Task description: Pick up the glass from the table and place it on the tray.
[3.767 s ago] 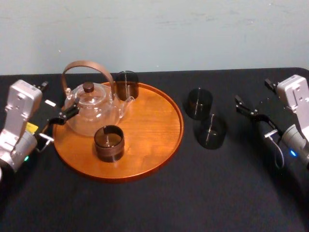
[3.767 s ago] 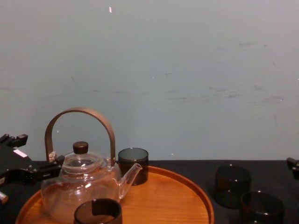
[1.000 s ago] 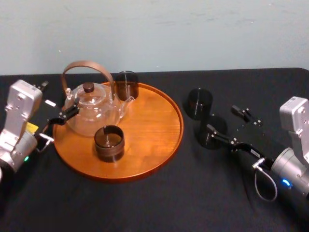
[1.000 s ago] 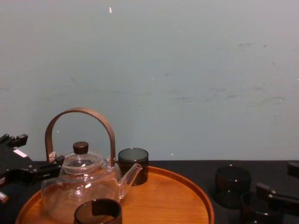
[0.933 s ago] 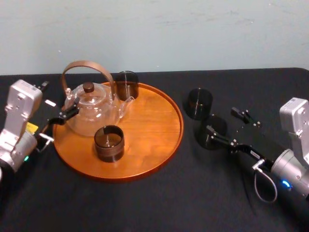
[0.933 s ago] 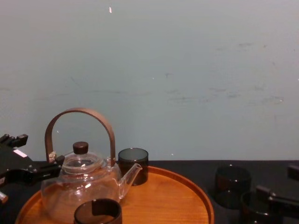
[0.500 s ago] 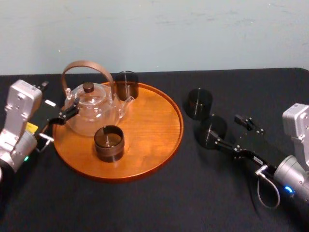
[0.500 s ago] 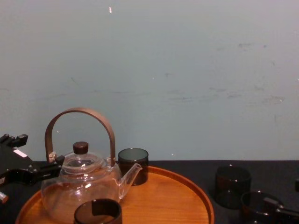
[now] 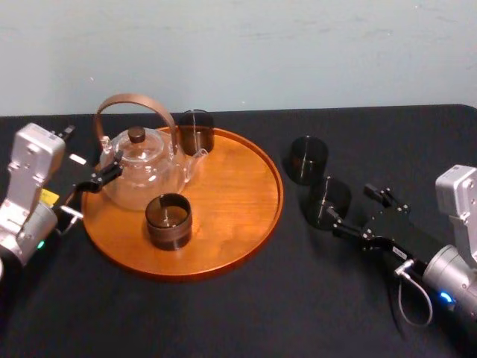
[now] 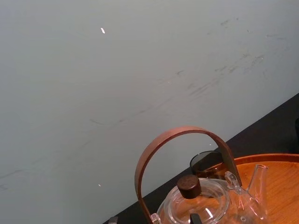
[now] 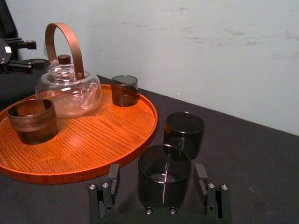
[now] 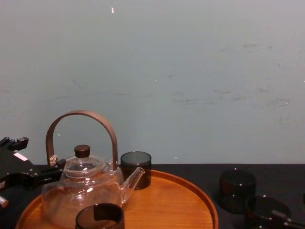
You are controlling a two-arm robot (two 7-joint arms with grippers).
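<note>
**A:** Where is the glass?

**B:** The dark smoky round glass (image 9: pixel 326 202) stands on the matte black desk (image 9: pixel 246 313), toward its right edge and off the round orange-brown wooden tray (image 9: pixel 277 195). The right tool (image 11: pixel 157 179) approaches it, fingers apart, not yet clamped.

**A:** How should it grip?

**B:** Probably close evenly and lift straight, because a second dark glass (image 9: pixel 307 159) sits just behind. The left tool (image 9: pixel 89 188) idles, fingers apart, near the left edge. A pale blue-grey wall (image 9: pixel 298 52) stands beyond.

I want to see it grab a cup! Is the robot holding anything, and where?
Nothing yet. The right gripper has open fingers just short of the nearer dark glass, not pinching it. The left gripper sits beside the tray.
</note>
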